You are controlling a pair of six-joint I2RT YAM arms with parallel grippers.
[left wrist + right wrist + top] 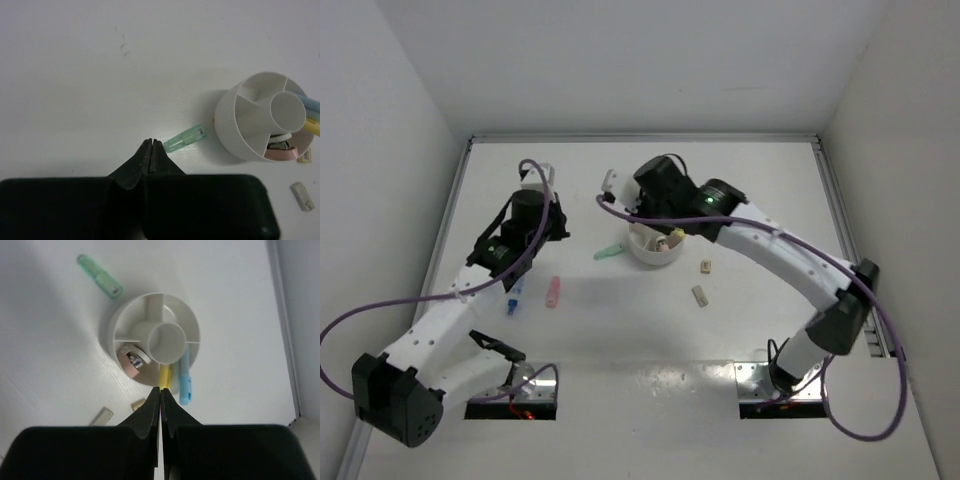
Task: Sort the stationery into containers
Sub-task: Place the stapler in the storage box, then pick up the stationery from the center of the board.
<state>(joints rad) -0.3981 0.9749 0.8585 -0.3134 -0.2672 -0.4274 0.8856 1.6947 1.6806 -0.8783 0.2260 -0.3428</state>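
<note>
Both my hands are pinched shut and hold nothing. My left hand (151,148) hangs over bare tabletop (75,75), its tips just beside the translucent green marker (186,139). My right hand (160,395) hovers at the far side of the round white plastic desk organiser (227,127), which stands about the middle of the tabletop.

I judge the sorting to be partly done. A yellow marker (164,375) and a light blue marker (185,382) stand together in one wedge compartment. A pink and white round piece (132,360), which I cannot identify, lies in the wedge next to it. The other wedges and the central well look empty.

Left out on the tabletop are:
- the green marker, lying flat just beside the organiser on its left;
- a pink marker (553,292) and a blue marker (512,300), nearer the left edge, by my left arm;
- two small tan blocks (706,266), on the organiser's right, toward the near edge.

That makes five pieces to go, with the green marker closest to my left hand.
</note>
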